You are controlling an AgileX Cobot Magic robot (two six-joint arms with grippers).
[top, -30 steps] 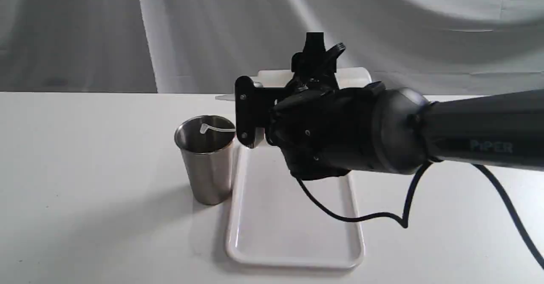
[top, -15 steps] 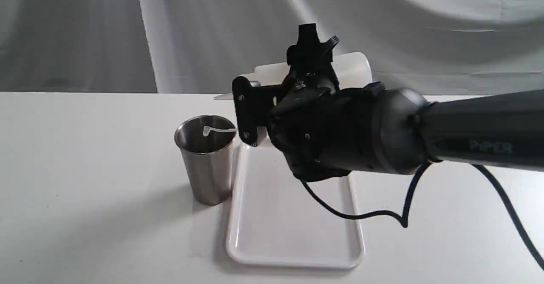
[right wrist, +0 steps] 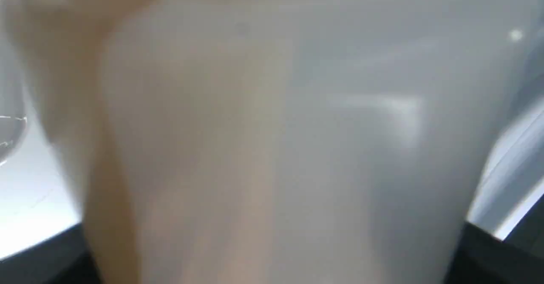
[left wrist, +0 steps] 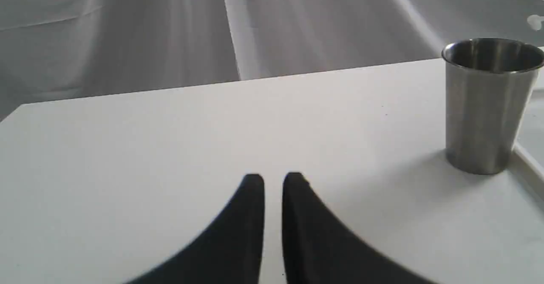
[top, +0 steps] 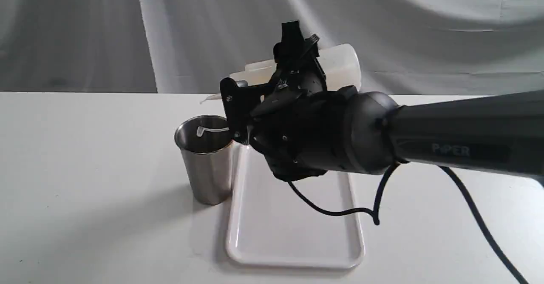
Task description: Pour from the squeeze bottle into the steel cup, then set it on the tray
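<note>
Exterior view: your right gripper (top: 264,75) held the squeeze bottle (top: 340,63) tipped above the steel cup (top: 208,160); your left gripper (left wrist: 273,177) was nearly closed.

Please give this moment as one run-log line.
right gripper: holds squeeze bottle tilted toward steel cup | stream: none visible | left gripper: empty, nearly shut | tray: beside steel cup

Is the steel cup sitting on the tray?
No, the steel cup stands upright on the table, just beside the tray, not inside its rim.
</note>
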